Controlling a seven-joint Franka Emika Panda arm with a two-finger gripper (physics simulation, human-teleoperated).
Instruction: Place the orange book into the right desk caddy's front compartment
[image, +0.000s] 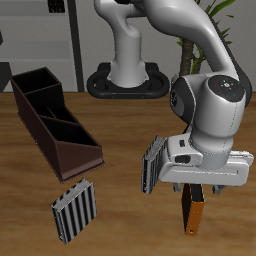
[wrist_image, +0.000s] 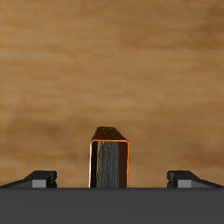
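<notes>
Two jaws stand apart, one each side of the orange book.

Orange book upright near the table's front edge, well apart from the empty dark-brown right desk caddy.

Arm: white jointed Franka arm bent forward, wrist pointing straight down.
Gripper: dark two-finger gripper, jaws spread wide, gripping nothing.
</notes>
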